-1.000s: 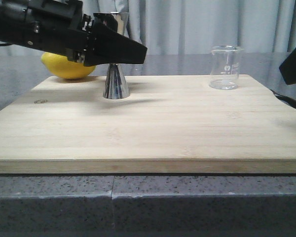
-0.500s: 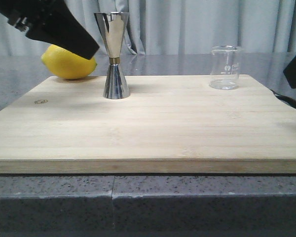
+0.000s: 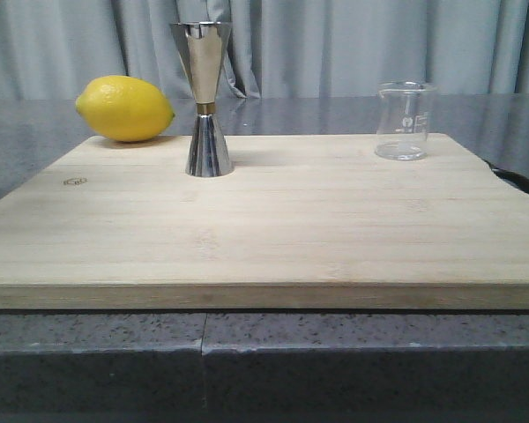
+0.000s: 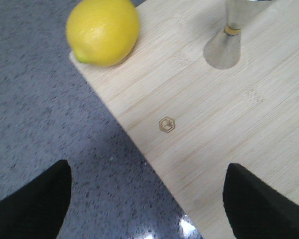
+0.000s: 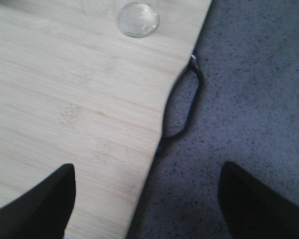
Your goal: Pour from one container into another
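The steel jigger [image 3: 203, 99] stands upright on the left back part of the wooden board [image 3: 264, 220]; its lower cone and gold band show in the left wrist view [image 4: 224, 45]. The clear glass beaker [image 3: 403, 121] stands upright at the board's back right, seen from above in the right wrist view [image 5: 138, 19]. Neither arm shows in the front view. My left gripper [image 4: 147, 199] is open, high above the board's left edge, nothing between its fingers. My right gripper [image 5: 147, 204] is open above the board's right edge, also holding nothing.
A yellow lemon [image 3: 125, 108] lies on the board's back left corner, also in the left wrist view [image 4: 103, 31]. A black metal handle [image 5: 187, 107] sticks out from the board's right edge. Dark speckled stone counter [image 3: 264, 352] surrounds the board; grey curtains hang behind.
The left arm has pulled up and away to the left from the jigger and left the front view. The right arm at the right edge has also withdrawn out of that view.
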